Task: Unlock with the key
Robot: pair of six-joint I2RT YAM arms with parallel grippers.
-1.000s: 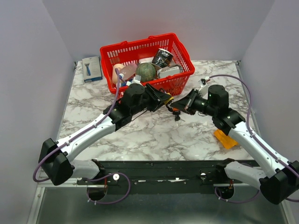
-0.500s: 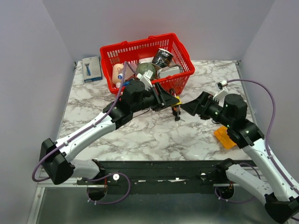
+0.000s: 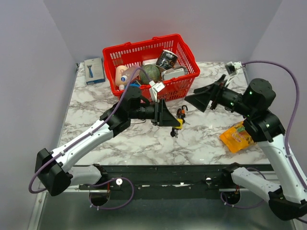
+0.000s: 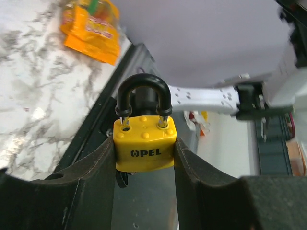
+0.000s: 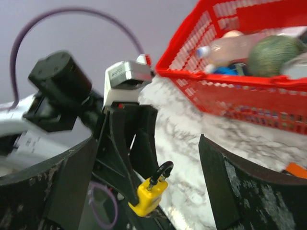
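Two arms are up over the marble table (image 3: 144, 139). The left gripper (image 3: 173, 120) pinches the yellow padlock (image 4: 145, 143) by its body at centre frame, shackle pointing outward, just below the red basket (image 3: 144, 46). The right gripper (image 3: 196, 101) hangs right of it, jaws spread, holding nothing, clear of the lock.

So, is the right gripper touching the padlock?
Apart. Top view shows clear marble between the right gripper and the yellow padlock, which the left gripper clamps.
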